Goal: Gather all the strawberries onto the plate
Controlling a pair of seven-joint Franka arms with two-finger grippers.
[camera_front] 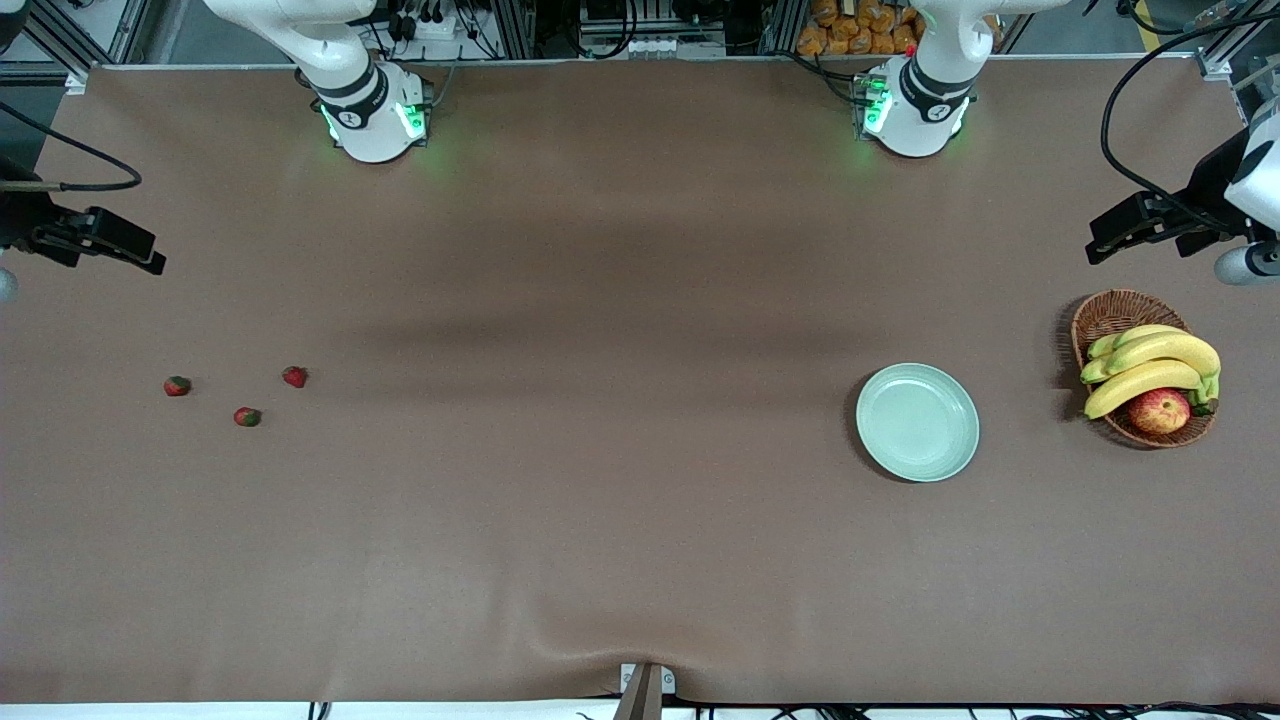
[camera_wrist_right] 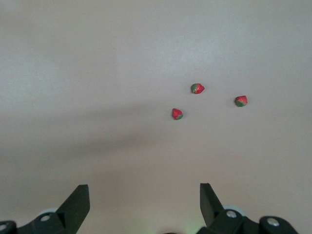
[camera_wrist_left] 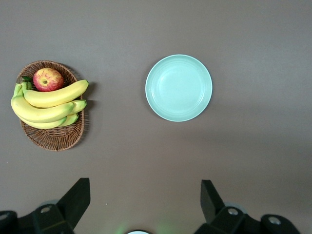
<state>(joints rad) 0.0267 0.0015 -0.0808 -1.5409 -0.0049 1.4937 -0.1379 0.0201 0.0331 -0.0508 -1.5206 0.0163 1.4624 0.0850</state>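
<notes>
Three tiny red strawberries with green caps (camera_front: 246,395) are scattered on the brown bench at the right arm's end | pale mint-green round plate (camera_front: 917,421) sits empty, well apart | right gripper (camera_wrist_right: 144,204) and left gripper (camera_wrist_left: 145,204) are held aloft, jaws wide | risk: small rounded berries may be nudged away by a closing jaw.

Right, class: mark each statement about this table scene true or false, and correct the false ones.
1. All three strawberries lie on the table. True.
2. The plate holds one strawberry. False: it holds nothing.
3. The apple sits in the basket with the bananas. True.
4. The right gripper is shut on a strawberry. False: it is open and holds nothing.
5. The left gripper is open. True.
</notes>
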